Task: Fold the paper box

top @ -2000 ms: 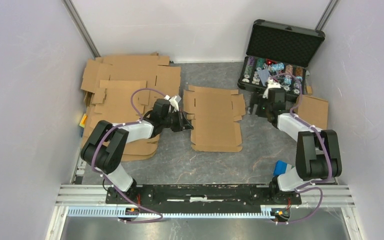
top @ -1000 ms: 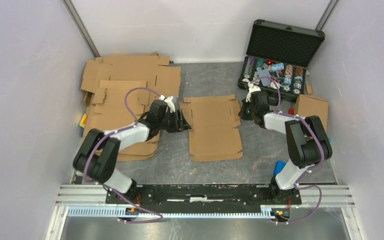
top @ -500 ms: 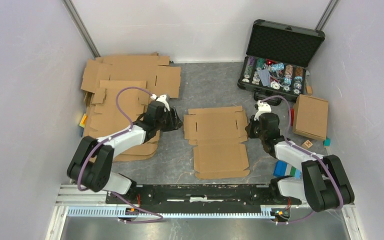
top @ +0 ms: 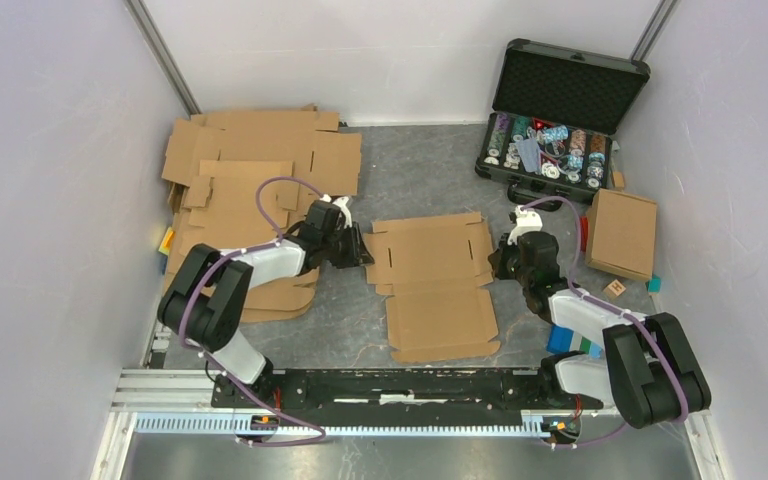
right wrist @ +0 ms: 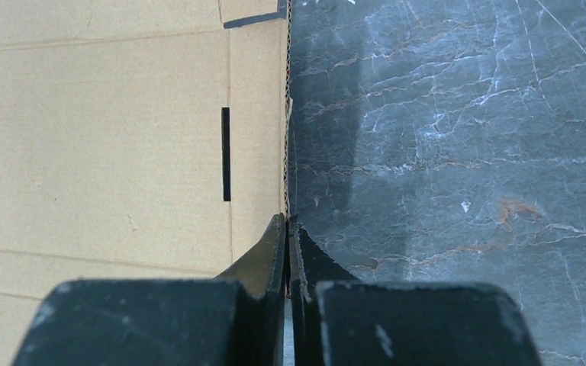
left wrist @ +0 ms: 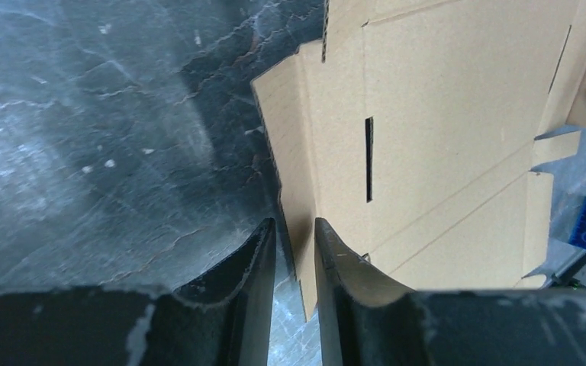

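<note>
Bright, even overhead light — a soft shadow edges the paper box (right wrist: 122, 137), and wrist-view fingers (left wrist: 248, 305) blur up close.

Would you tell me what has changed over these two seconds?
The right gripper pinched the cardboard blank at its right edge and dragged it toward the bases; the left gripper stayed near the left edge. The cardboard stack and case stayed.

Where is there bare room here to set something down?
Bare tabletop: far middle, between the cardboard stack and poker chip case; also near left, between the stack and flat box blank. Crowded: left hand and right hand flank the blank; folded box and blocks fill the right.
</note>
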`<state>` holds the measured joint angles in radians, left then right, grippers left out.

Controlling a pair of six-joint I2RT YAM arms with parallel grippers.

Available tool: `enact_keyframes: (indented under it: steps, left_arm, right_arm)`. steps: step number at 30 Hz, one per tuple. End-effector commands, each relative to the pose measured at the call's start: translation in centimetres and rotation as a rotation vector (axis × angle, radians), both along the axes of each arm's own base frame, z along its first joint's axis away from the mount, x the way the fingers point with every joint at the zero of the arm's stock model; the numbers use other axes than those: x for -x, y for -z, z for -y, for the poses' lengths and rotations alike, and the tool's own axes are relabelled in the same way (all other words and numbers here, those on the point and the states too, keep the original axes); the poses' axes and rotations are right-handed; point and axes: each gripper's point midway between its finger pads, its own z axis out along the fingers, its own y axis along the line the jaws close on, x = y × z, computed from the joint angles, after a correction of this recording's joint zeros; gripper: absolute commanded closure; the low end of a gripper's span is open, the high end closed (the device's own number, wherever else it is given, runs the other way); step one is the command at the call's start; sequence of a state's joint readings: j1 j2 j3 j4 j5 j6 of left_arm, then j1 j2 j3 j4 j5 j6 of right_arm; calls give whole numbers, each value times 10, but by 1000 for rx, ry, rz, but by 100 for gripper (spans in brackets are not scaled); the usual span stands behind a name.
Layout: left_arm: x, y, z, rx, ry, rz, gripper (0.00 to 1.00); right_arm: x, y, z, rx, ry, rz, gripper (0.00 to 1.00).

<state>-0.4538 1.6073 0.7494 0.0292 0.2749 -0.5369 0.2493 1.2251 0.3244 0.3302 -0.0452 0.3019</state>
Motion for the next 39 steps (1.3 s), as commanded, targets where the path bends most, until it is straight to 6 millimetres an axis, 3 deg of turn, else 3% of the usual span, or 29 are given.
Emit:
enact_keyframes:
  steps: [1,3,5,8,11,16,18,22,24,27,31,35,39]
  left_arm:
    - [-11,-13,19,67,78,35,70]
    - [-12,-13,20,70,80,35,75]
    - [-12,-16,22,82,87,47,87]
    - [-12,-29,22,102,94,101,98]
    - [-10,-48,21,129,101,185,98]
    - [-8,-74,15,142,105,304,98]
    - [-5,-83,14,153,108,354,98]
    - [-1,-98,15,154,123,447,98]
    - [1,-98,17,137,137,460,98]
    - [3,-98,22,108,157,470,98]
    - [7,-105,27,89,178,505,98]
    - [15,-113,34,85,218,552,98]
    - [24,-119,43,84,267,592,98]
  right_arm:
    - [-7,-12,-6,-28,-8,55,96]
    - [-7,-16,-6,-32,-8,72,96]
    - [-5,-19,-7,-42,-13,92,96]
    - [-4,-29,-9,-59,-25,139,96]
    - [-2,-36,-10,-70,-33,174,95]
    - [-1,-41,-9,-74,-29,199,84]
    - [-1,-43,-7,-72,-22,208,73]
    - [-2,-48,2,-54,27,232,36]
    - [-1,-55,4,-53,29,252,29]
    - [-1,-71,15,-40,87,299,23]
    - [1,-95,30,-30,166,350,2]
    - [-3,-135,12,-88,82,425,2]
    - [-14,-180,-4,-14,-59,485,2]
